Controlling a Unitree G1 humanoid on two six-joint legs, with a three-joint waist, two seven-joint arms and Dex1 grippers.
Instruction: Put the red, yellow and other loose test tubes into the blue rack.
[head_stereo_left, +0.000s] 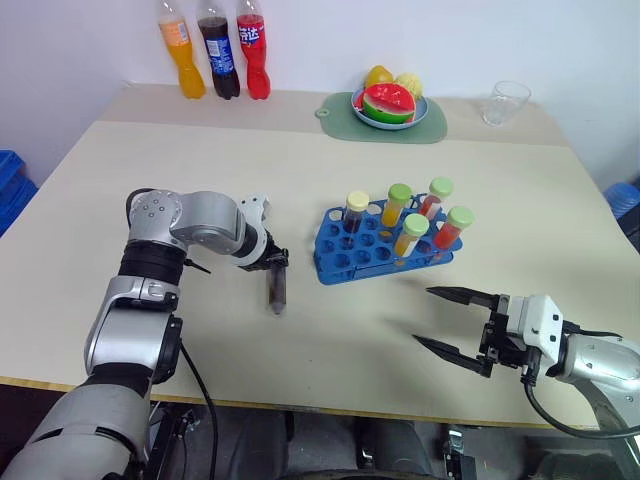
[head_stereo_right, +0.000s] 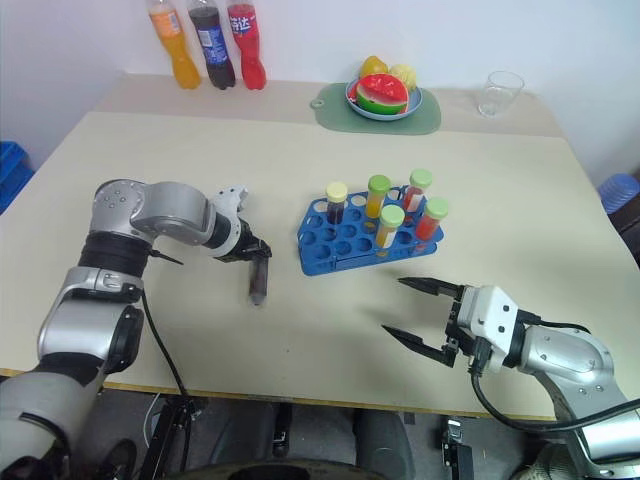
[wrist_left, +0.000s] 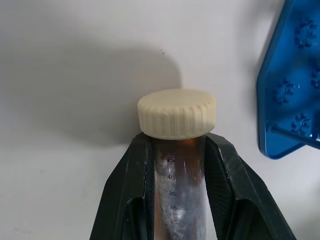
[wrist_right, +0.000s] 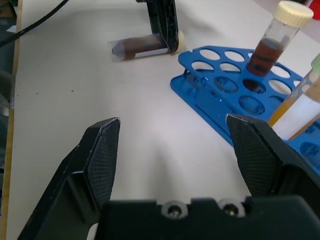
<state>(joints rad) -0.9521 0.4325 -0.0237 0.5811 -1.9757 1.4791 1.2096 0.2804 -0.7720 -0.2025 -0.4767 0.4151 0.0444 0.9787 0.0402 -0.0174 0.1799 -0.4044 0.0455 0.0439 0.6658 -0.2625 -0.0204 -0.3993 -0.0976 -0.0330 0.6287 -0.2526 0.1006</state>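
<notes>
A loose test tube (head_stereo_left: 277, 288) of dark brown liquid with a cream cap (wrist_left: 176, 113) lies on the table left of the blue rack (head_stereo_left: 338, 263). My left gripper (head_stereo_left: 272, 262) points down and is shut on the tube just below its cap. Its black fingers (wrist_left: 135, 170) press both sides of the tube. The rack holds several upright capped tubes with brown, orange, yellow and red liquid. My right gripper (head_stereo_left: 424, 316) stands open near the table's front right, short of the rack, with nothing between its fingers (wrist_right: 102, 150).
Three soda bottles (head_stereo_left: 212, 50) stand at the back left. A plate of fruit (head_stereo_left: 392, 105) on a green mat and a clear glass (head_stereo_left: 506, 102) are at the back right. Bare tabletop lies between my grippers and in front of the rack.
</notes>
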